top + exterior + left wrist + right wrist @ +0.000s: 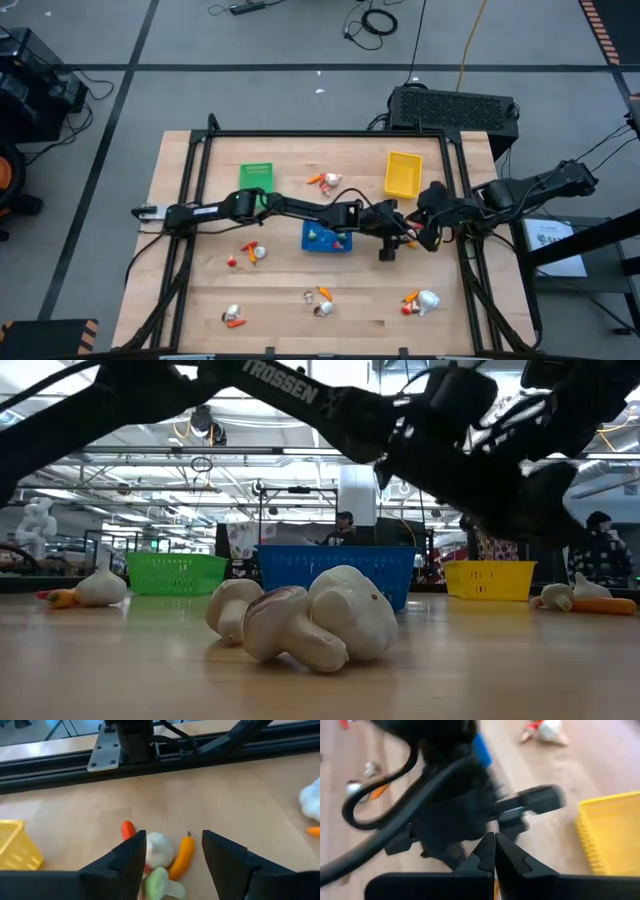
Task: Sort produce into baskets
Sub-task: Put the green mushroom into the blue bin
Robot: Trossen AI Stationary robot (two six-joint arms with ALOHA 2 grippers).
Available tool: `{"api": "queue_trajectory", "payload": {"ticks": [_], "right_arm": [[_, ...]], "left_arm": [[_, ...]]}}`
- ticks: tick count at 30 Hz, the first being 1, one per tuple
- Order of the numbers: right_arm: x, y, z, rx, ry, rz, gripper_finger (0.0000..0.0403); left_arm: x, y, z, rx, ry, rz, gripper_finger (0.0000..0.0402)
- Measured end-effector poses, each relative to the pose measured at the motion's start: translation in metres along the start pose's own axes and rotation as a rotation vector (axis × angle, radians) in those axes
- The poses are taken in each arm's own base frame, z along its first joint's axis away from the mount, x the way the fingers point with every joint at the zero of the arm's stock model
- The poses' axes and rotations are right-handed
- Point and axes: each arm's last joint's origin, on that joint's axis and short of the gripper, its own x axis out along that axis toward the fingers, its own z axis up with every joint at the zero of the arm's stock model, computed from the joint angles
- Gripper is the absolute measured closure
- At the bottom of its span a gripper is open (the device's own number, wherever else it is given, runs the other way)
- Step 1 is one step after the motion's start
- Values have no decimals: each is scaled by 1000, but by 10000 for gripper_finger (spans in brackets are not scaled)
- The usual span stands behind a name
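A: Left gripper [392,228]?
B: Reached across the table, past the blue basket [327,238] toward the right side. Its wrist view shows the 2 fingers [129,856] set well apart, gripping nothing. Between them lie a white garlic bulb [159,848], an orange piece [182,857], a red bit [128,828] and a pale green piece [158,884] cut off at the frame edge.

A: Right gripper [494,851]?
B: Just beside the left one, near the yellow basket [402,173]. Fingers pressed together with nothing seen between them. The left arm blocks most of its view.

A: Baskets and produce?
B: Green basket [256,176] at the back left, blue in the middle with small items inside, too small to identify. Loose clusters lie scattered along the front. In the low view, mushroom-like pieces [300,616] fill the foreground; arms overhead are dark and cropped.
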Motion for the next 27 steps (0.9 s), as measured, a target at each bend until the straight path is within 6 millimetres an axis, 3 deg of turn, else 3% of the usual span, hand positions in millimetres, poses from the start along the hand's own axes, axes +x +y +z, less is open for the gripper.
{"api": "queue_trajectory", "payload": {"ticks": [4, 9, 15, 22, 27], "right_arm": [[-7, -5, 0, -5, -56, -38, 403], [-25, -13, 5, -13, -234, -72, 403], [-43, -22, 3, 1, -328, -20, 403], [-49, -22, 6, -6, -385, 9, 403], [-49, -22, 7, -18, -391, 11, 403]], "left_arm": [[3, -3, -14, 0, 85, -15, 173], [4, -1, -14, 17, 92, 22, 171], [5, 0, -15, 27, 87, 45, 171], [6, 2, -16, 52, 79, 43, 171], [13, 1, -30, 77, 108, 35, 171]]}}
